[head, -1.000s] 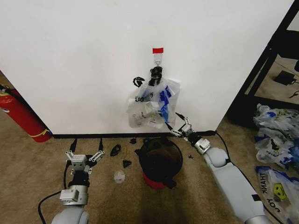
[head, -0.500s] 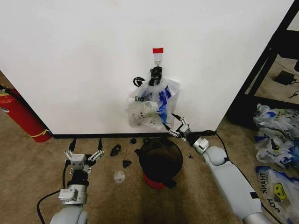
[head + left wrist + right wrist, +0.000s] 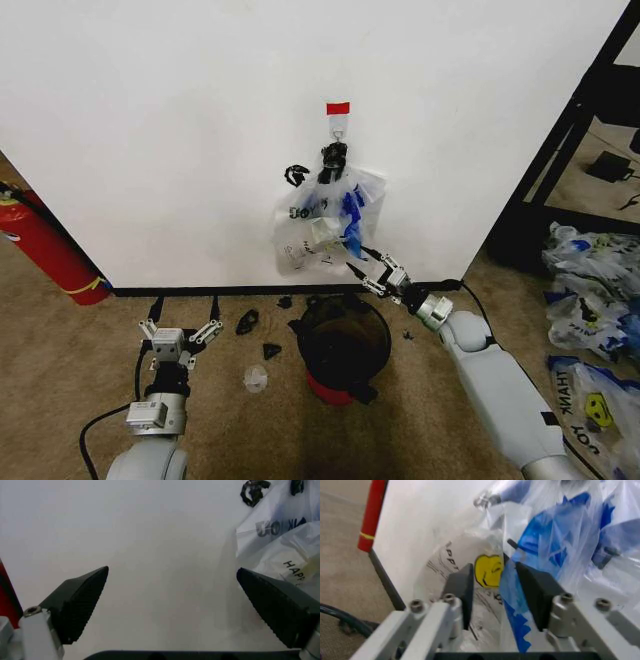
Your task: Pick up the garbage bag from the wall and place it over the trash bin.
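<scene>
White wall fills the back of the scene, black baseboard along its foot and tan carpet below, and up on the small hook under the red tape strip hangs the garbage bag, clear crinkly plastic with black lettering and blue handles, flat against the wall and held at its top by black clips. Right gripper is up at the lower right edge of that hanging plastic, arm stretched forward from the right; in the right wrist view its fingers stand a modest way apart, with a fold of blue and clear plastic between them and the yellow smiley face just behind (whether the pads are actually pressing the plastic, you cannot tell from here). Directly beneath the bag sits the trash bin, round and black with a red bottom, on the carpet just off the baseboard, its mouth open upward. Left gripper waits low on the left, pointed at the wall, fingers spread wide with nothing between them; bare wall ahead of it in the left wrist view, bag print off to one side. Red fire extinguisher leans by the wall at far left, and stuffed smiley bags are heaped on the floor at far right.
</scene>
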You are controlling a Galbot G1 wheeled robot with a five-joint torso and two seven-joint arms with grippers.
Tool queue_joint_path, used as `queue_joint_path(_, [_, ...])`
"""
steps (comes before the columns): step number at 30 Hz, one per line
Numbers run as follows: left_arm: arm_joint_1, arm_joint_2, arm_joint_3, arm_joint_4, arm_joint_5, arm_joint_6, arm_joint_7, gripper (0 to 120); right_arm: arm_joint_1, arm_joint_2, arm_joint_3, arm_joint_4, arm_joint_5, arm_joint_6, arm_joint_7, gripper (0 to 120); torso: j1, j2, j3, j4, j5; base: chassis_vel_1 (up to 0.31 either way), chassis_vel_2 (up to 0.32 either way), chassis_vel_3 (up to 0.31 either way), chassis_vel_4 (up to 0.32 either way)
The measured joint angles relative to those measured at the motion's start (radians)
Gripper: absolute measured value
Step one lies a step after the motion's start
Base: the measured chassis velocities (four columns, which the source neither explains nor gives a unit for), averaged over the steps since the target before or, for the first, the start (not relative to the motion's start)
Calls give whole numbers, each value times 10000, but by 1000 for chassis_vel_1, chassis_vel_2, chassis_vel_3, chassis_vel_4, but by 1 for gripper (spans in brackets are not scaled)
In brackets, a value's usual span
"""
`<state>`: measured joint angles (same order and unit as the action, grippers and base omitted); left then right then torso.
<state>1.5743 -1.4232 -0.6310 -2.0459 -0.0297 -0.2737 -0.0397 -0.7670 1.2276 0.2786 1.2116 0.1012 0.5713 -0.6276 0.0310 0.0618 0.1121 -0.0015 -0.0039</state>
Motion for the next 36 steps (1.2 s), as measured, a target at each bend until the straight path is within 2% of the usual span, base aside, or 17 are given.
queue_joint_path(2, [-1,0,0,12,0,0,0,100,77,52,-7,-72,-132,-57,138,26,0,0,0,1,0,0,0,0,0])
queue_joint_path(6, [-1,0,-25,46,-3,-3,0,100,349,190,-83,-441,-366,-153,362,8,0,0,0,0,0,0,0,0,0])
queue_joint_path(7, [-1,0,-30,59,-6,-8,0,100,414,223,-109,-542,-402,-153,370,7,0,0,0,1,-1,0,0,0,0])
queue_joint_path(9, [-4,-1,-38,97,-20,-23,-6,100,490,291,-148,-680,-436,-153,383,14,0,0,1,1,0,0,0,0,0])
queue_joint_path(10, [-4,-1,-38,97,-20,-23,-6,100,490,291,-148,-680,-436,-153,383,14,0,0,1,1,0,0,0,0,0])
queue_joint_path(17, [-87,-8,-20,224,-29,-50,-15,100,615,442,-196,-906,-495,-151,442,44,0,0,1,1,-1,0,0,0,0])
queue_joint_path(18, [-87,-8,-20,224,-29,-50,-15,100,615,442,-196,-906,-495,-151,442,44,0,0,1,1,-1,0,0,0,0])
queue_joint_path(23, [-149,-15,28,289,-28,-50,-16,100,656,450,-163,-1016,-529,-159,529,63,0,0,1,0,0,0,0,0,0])
queue_joint_path(26, [-163,-14,34,313,-28,-51,-16,100,656,432,-151,-1017,-529,-182,581,64,0,0,1,0,-1,0,0,0,0])
queue_joint_path(36, [-220,15,48,361,-29,-50,-16,100,534,313,-89,-914,-558,-387,1043,25,0,0,1,0,0,0,0,0,0])
